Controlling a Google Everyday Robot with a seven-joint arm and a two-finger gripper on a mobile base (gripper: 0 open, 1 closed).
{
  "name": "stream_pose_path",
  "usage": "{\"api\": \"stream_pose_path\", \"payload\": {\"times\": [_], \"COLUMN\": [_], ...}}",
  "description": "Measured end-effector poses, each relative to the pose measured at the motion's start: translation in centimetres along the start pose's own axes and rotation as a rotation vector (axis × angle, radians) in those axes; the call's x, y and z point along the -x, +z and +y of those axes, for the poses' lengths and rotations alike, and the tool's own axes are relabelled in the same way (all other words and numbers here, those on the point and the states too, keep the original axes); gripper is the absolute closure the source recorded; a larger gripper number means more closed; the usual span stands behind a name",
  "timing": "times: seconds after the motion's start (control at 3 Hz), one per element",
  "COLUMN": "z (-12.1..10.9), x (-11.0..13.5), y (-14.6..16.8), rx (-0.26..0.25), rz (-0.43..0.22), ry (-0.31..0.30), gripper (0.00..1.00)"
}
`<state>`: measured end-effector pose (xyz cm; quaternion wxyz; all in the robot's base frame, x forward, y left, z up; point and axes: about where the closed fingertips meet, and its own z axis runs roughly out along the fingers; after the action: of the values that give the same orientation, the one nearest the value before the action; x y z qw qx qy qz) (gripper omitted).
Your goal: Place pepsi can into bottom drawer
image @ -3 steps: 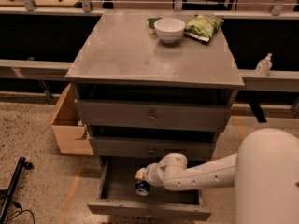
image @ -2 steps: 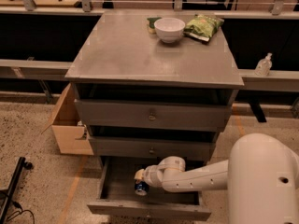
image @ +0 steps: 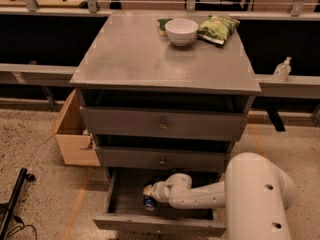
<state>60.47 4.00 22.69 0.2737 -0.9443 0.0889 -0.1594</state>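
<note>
Tool: tool (image: 149, 196) sits inside the open bottom drawer (image: 150, 224), left of centre, at the end of the white arm (image: 200, 196), which reaches in from the right.
Tool state: it is gripping the can; its tip is right on the can.
Pepsi can: pepsi can (image: 149, 203) is in the bottom drawer, directly under/against the tool tip, near the drawer's front half. Dark blue w/ a silver end showing. Can't tell if it rests on the drawer floor.
Bottom drawer: pulled well out, grey, shallow, interior dark.
Other drawers: middle drawer (image: 162, 159) and top drawer (image: 163, 123) both above it, each w/ a small knob at centre.
Worktop: grey worktop (image: 145, 59) carries a white bowl (image: 181, 31) at the back, w/ a green chip bag (image: 218, 28) just beside it on the right.
Surroundings: open cardboard box (image: 75, 141) on the floor, left of the cabinet; clear bottle (image: 281, 70) on the ledge at right.
</note>
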Motion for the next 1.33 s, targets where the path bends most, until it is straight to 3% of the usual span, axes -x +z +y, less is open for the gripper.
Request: {"api": "stream_pose_path", "payload": {"times": [0.33, 0.67, 1.33], "z": [1.3, 2.2, 3.4], "x": [0.2, 0.3, 0.7], "y": [2.1, 3.6, 4.8], "rx": [0.016, 0.046, 0.113], "rz": [0.002, 0.006, 0.02], "ry": [0.004, -0.004, -0.015], "gripper": [1.0, 0.83, 0.36]}}
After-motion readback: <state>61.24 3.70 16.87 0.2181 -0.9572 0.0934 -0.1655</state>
